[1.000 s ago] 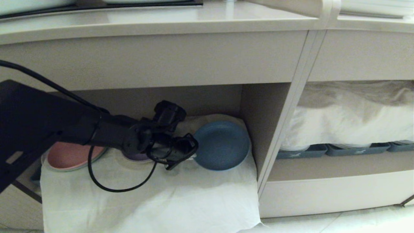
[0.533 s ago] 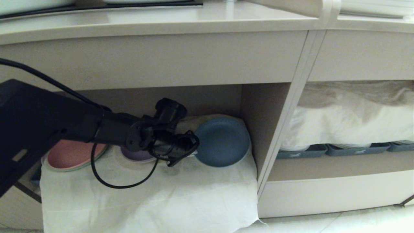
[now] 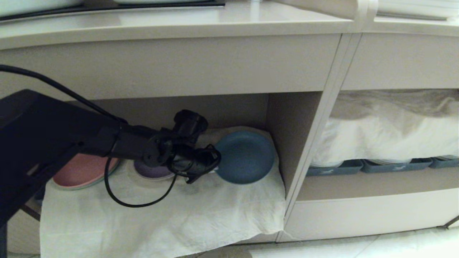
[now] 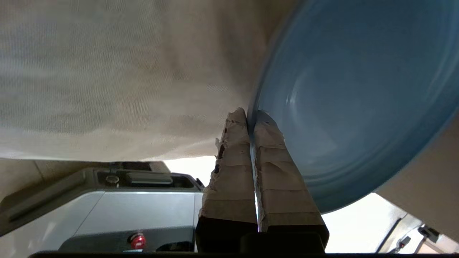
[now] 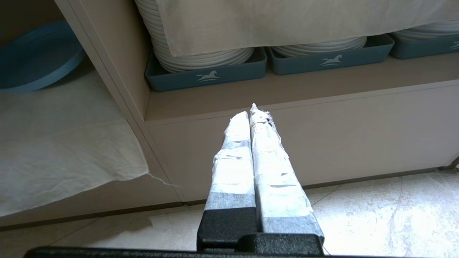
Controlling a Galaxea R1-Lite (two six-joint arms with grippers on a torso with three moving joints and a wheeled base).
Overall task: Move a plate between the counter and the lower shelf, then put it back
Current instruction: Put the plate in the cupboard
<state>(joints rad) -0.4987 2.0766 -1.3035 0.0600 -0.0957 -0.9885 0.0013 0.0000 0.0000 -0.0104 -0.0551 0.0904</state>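
Head view: the left pincer (image 3: pixel 213 162), at centre frame, pinches the near-left rim of the plate (image 3: pixel 245 157), a round matte blue dish with a shallow raised rim, tilted over the white cloth (image 3: pixel 172 215) in the lower shelf (image 3: pixel 276 118), below the counter (image 3: pixel 172 25).

Left wrist view: taped fingers (image 4: pixel 236 150) closed tight on the plate's edge.

Right wrist view: the right pincer (image 5: pixel 252 114) hangs closed, empty, mid-frame, before grey-blue trays (image 5: pixel 211 77).

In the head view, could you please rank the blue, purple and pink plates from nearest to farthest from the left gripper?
1. Blue plate: pinched at its rim by the left gripper.
2. Purple plate: just behind the wrist, partly hidden.
3. Pink plate: far left of the shelf.
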